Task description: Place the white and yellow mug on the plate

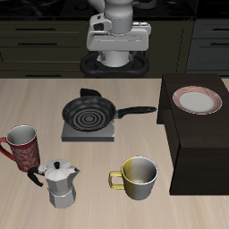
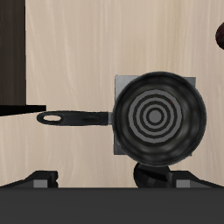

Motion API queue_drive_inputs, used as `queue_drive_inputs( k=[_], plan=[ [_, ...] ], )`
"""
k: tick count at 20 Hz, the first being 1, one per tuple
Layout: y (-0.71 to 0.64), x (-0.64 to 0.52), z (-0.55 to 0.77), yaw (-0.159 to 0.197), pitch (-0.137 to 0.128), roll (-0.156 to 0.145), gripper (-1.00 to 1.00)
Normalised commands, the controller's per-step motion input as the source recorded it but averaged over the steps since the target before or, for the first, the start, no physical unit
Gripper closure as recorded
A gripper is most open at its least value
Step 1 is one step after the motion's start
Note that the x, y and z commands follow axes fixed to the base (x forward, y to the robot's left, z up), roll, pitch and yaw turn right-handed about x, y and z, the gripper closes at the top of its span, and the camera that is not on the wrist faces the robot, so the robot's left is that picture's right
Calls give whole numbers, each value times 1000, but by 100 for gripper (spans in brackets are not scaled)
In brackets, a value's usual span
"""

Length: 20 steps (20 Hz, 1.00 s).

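Near table's front edge, white and yellow mug [image 1: 137, 177] stands upright, untouched, handle turned toward moka pot [image 1: 59, 185]. Plate [image 1: 197, 100] sits on dark raised block [image 1: 199, 143], farther back, well apart from mug. Step in hand, by my judgement: reach not yet begun. Next move calls for travel forward and descent over mug rim. Gripper [image 1: 116, 61] hangs high at table's back, pointing down above frying pan [image 2: 158, 115]. Fingers empty; how far open, cannot tell.

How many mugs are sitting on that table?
2. The white and yellow mug stands near the table's front edge, beside the moka pot; the red patterned mug stands behind that pot, near the table's side edge.
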Motion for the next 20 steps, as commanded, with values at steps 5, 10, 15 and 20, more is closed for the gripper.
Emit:
queue_drive_inputs(
  k=[5,10,15,20],
  plan=[
    [-26,263,44,13,0,26,-100],
    [-59,309,36,16,2,-3,-100],
    [-103,379,25,-1,8,-11,-100],
    [-48,373,-35,14,3,-15,-100]
  ],
)
